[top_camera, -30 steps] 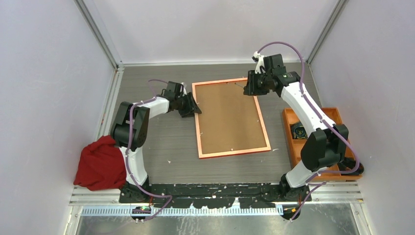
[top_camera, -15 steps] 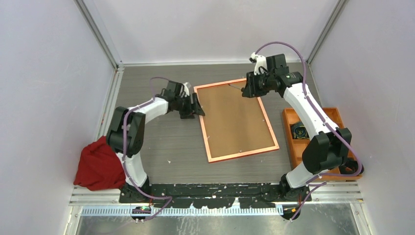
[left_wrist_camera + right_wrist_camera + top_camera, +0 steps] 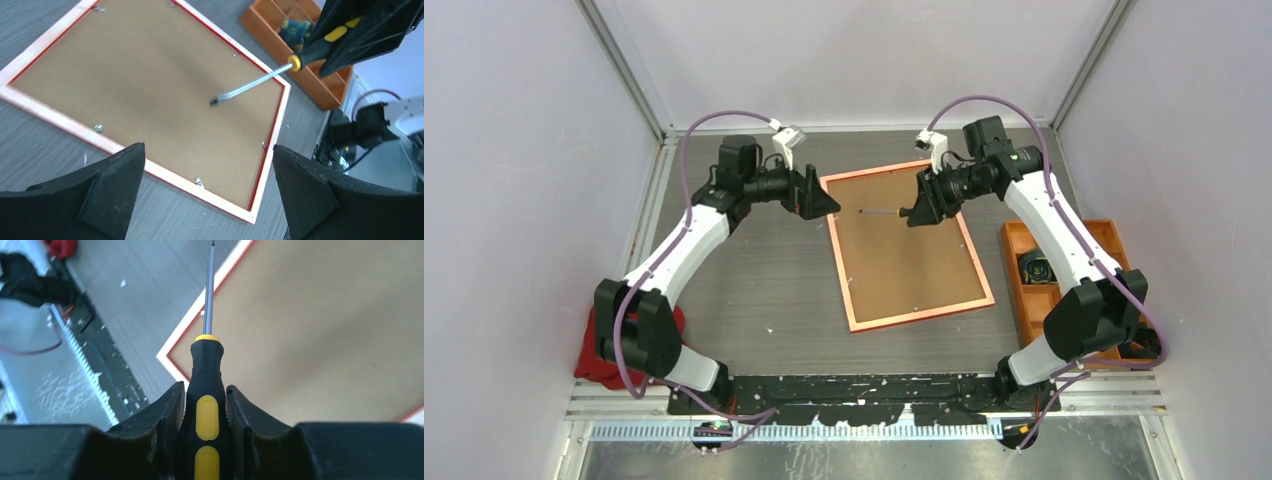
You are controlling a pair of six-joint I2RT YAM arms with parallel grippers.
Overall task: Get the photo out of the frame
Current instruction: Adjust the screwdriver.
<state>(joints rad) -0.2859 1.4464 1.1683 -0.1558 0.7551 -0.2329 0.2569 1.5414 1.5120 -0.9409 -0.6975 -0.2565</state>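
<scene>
One tray (image 3: 1117, 236) compartment holds something dark (image 3: 1034, 268); left jaws gape, right jaws clamp screwdriver (image 3: 206, 390) over frame (image 3: 921, 312).

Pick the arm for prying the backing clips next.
Right. The right gripper holds the screwdriver, tip over the backing board; the left gripper hangs open and empty by the frame.

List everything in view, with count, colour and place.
thin red rectangular picture frame: one, red with a pale back rim, lying back-up mid-table
plain brown backing board: one, brown, inside the frame
small metal clips: at least six, silver, along the frame's rim
black-and-yellow-handled screwdriver: one, steel shaft, over the board
orange compartment tray: one, right of the frame
dark bundle: one, in the tray, unclear
crumpled red cloth: one, near left
left pincer: black, open, by the frame's far-left corner
right pincer: black, shut on the screwdriver
</scene>
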